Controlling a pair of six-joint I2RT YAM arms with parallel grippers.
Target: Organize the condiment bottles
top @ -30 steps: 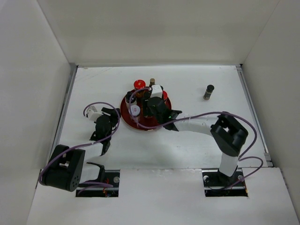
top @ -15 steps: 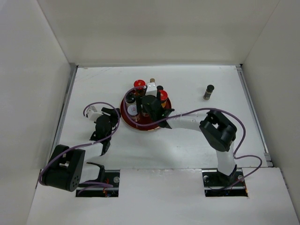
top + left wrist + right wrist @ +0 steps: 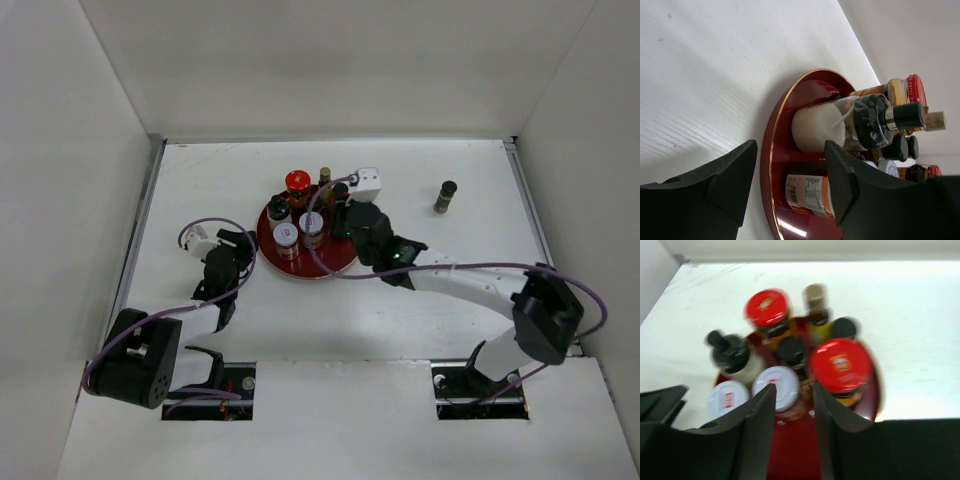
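Note:
Several condiment bottles stand together on the round red tray (image 3: 322,270). Among them are a red-capped jar (image 3: 296,181), a gold-capped bottle (image 3: 324,176), a black-capped one (image 3: 278,208) and two white-capped jars (image 3: 287,234). One dark bottle (image 3: 445,196) stands alone on the table at the right. My right gripper (image 3: 342,214) hovers open and empty over the tray's right side. In its wrist view, the gripper (image 3: 793,387) frames a white cap (image 3: 776,382) and a red cap (image 3: 840,365). My left gripper (image 3: 235,250) is open and empty beside the tray's left rim (image 3: 771,150), facing a labelled jar (image 3: 810,192).
White walls enclose the table on the left, back and right. The lone dark bottle stands near the right wall. The purple cables of both arms loop over the table near the tray.
My right arm has swung out to the right, and its gripper has drawn back from the tray's middle to its right side. The white-capped jars now show uncovered. The left arm has not moved.

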